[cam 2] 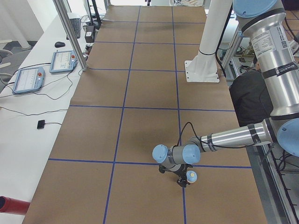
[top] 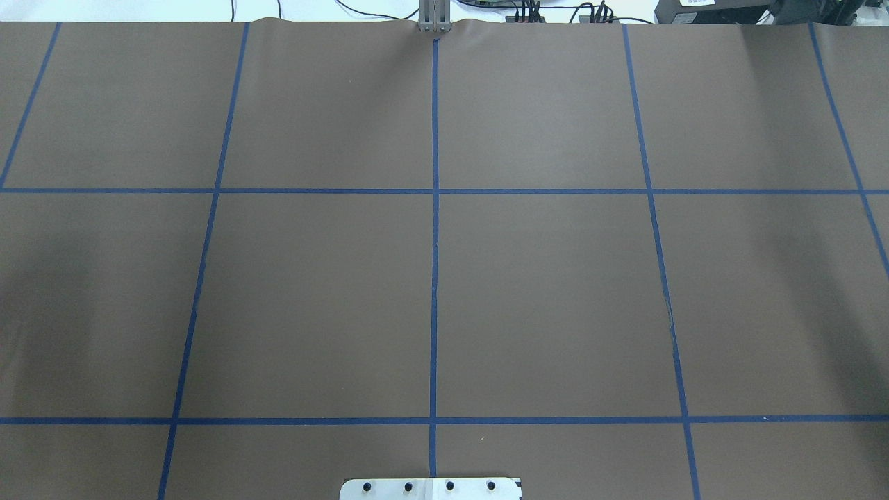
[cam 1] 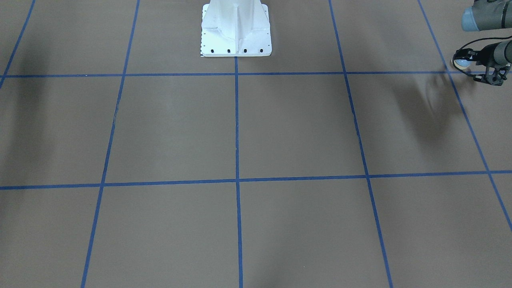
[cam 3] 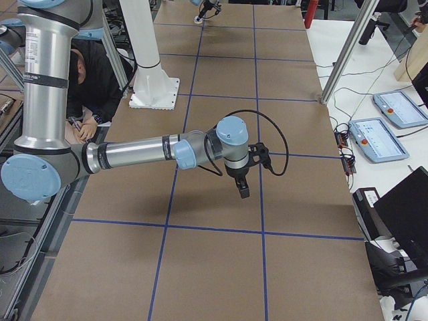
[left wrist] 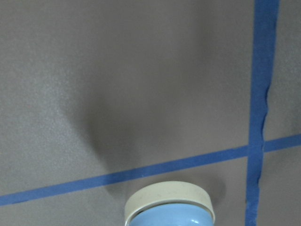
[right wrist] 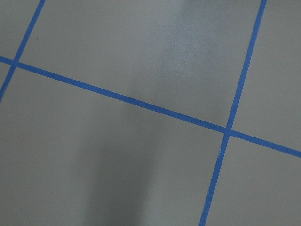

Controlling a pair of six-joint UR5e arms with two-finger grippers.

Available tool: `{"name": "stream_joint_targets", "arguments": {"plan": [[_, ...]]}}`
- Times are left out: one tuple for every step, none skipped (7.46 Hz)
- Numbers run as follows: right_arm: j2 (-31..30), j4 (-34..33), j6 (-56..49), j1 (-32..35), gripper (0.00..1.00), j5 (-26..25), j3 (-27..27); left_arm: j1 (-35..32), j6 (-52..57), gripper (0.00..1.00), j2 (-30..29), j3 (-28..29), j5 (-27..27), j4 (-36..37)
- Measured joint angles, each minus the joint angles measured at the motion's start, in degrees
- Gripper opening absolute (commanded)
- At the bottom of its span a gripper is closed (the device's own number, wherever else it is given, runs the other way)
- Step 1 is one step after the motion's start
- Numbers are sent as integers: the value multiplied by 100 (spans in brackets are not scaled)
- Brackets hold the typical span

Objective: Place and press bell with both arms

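The bell (cam 1: pixel 461 63), with its light-blue dome and cream ring, is at the far right edge of the front view, beside my left gripper (cam 1: pixel 465 59). The left gripper is open and hangs just above the brown table. The left wrist view shows the bell (left wrist: pixel 169 209) at the bottom centre, base ring toward the table. From the left end, the bell (cam 2: pixel 191 175) sits at the tip of the near arm. My right gripper (cam 3: pixel 241 187) hangs over the table in the right-end view and at the top edge of the left-end view. It is open. Neither arm shows in the overhead view.
The white bolted pedestal (cam 1: pixel 236 32) stands at the robot side of the table. Blue tape lines (top: pixel 435 229) grid the brown mat. A person (cam 3: pixel 93 80) crouches behind the pedestal. Teach pendants (cam 2: pixel 60 60) lie on the side bench.
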Motion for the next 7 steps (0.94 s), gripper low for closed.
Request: {"name": "stream_joint_targets", "arguments": {"plan": [[5, -2, 3, -3, 100, 0, -2, 11, -13, 100, 0, 1, -4, -33], [7, -4, 7, -6, 100, -2, -2, 27, -53, 100, -1, 1, -5, -48], [9, -4, 9, -7, 100, -4, -3, 87, -168, 100, -1, 3, -4, -61], [9, -5, 10, -8, 100, -4, -3, 175, -285, 100, -1, 5, 0, -72], [10, -7, 10, -9, 100, -5, -3, 249, -385, 100, -1, 6, 4, -77], [9, -10, 10, -9, 100, -1, -3, 321, -514, 100, -1, 6, 12, -81], [10, -12, 10, -9, 100, 7, -3, 387, -621, 100, -1, 9, 31, -83]]}}
